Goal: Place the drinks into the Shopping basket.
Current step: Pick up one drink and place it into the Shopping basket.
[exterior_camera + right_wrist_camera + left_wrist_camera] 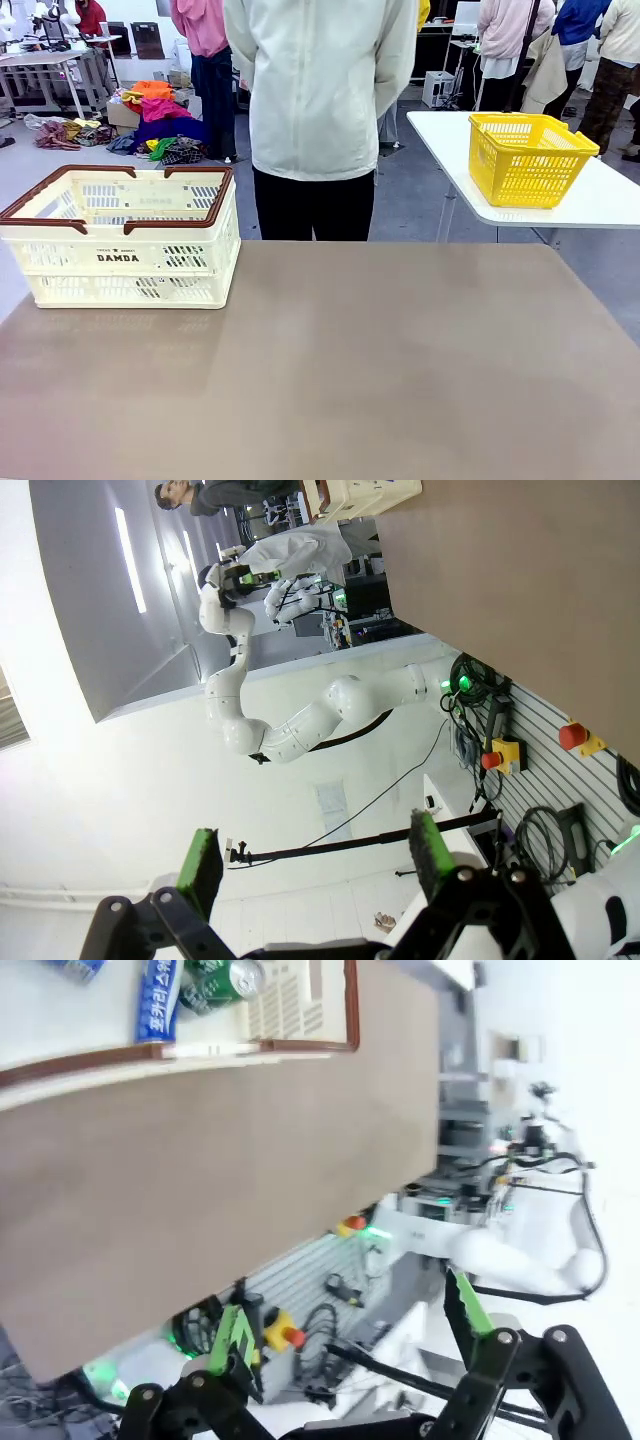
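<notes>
With the blue and green drink cans (190, 988) already lying inside the DAMDA shopping basket (120, 240) at the desk's (350, 370) far left, both the left hand (350, 1335) and right hand (315, 865) hang wide open and empty, so the placing looks finished and nothing calls for another grasp.

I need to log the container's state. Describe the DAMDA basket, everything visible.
The basket is cream-white latticed plastic with a dark brown rim and two brown handles folded along its top; DAMDA is printed on its near side. It stands upright on the brown table, at the robot's far left, touched by no hand or gripper. In the left wrist view, a blue can and a green can lie inside.
</notes>
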Controlling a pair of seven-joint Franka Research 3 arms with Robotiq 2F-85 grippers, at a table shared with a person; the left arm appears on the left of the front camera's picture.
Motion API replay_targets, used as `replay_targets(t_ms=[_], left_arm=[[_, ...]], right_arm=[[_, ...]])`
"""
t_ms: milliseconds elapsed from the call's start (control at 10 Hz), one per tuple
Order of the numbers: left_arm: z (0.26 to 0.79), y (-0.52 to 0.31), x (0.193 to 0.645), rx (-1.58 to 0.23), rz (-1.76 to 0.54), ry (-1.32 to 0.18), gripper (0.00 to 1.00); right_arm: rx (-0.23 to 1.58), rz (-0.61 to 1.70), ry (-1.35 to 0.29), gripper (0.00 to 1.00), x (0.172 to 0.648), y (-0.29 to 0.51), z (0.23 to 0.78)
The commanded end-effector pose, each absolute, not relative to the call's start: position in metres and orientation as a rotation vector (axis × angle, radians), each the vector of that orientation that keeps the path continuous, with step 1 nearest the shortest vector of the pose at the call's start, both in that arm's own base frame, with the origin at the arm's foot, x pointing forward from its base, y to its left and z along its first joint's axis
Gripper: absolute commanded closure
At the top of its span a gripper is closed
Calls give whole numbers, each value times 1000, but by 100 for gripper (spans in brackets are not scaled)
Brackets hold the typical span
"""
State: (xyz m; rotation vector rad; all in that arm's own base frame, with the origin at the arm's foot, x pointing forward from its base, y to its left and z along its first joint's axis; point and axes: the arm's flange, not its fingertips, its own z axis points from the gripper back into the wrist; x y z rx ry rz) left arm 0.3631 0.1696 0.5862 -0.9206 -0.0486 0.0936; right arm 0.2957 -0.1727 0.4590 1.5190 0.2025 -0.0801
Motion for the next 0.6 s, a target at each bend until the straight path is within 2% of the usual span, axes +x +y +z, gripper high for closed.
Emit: replay_targets(t_ms=[0,100,200,500], left_arm=[[561,178,358,-1068,119,-42,0],[550,174,366,-1088,125,-29,0],[568,187,354,-993,124,-42,0],[568,187,354,-993,124,-42,0]], right_arm=[[1503,-87,222,0,295,-174,465],[1503,-87,222,0,295,-174,465],[1503,-87,222,0,295,-174,465],[1503,-87,222,0,295,-174,465]])
